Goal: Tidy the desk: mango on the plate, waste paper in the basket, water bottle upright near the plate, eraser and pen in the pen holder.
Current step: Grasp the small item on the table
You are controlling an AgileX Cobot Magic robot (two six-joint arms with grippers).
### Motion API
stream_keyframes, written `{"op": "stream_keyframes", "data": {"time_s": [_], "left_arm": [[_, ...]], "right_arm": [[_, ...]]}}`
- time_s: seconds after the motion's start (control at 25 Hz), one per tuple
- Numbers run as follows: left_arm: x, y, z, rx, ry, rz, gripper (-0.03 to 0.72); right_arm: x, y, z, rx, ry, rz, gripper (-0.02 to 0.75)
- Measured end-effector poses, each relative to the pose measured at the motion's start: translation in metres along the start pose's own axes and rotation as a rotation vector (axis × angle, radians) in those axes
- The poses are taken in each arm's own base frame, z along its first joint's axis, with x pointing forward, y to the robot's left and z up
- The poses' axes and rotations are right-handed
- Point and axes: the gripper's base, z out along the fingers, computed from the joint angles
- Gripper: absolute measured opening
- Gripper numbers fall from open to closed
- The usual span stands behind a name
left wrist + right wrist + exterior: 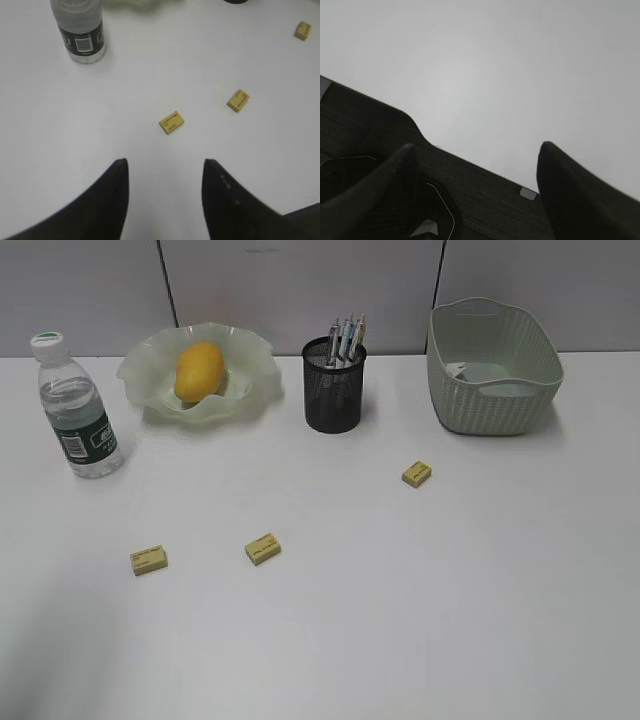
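The mango (198,370) lies on the plate (250,380) near the table's (400,620) far left corner, the bottle (77,408) upright beside it. Pens (347,340) stand in the holder (334,390). Three erasers (262,548) lie mid-table. Left claw (165,172) and right claw (477,155) both hang released, empty.

We are looking at an office-style desk setup, probably a staged test bench. A plain white table (400,620) is running up against grey partition panels (300,280) with dark seams. A black mesh pen holder (335,385) is standing with pens (347,340) in it, and yellow erasers (262,548) are lying around. A pale woven basket (493,365) is sitting at the back.
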Motion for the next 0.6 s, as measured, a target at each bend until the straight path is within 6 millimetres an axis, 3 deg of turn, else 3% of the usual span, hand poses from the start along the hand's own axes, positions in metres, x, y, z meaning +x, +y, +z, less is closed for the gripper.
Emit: {"op": "stream_keyframes", "data": {"time_s": [0.24, 0.6], "left_arm": [[-0.02, -0.011, 0.025, 0.063, 0.09, 0.053, 0.391], [-0.023, -0.045, 0.083, 0.096, 0.297, 0.309, 0.436]], "right_arm": [[0.0, 0.0, 0.0, 0.0, 0.0, 0.001, 0.582], [0.0, 0.0, 0.0, 0.0, 0.0, 0.001, 0.582]]}}
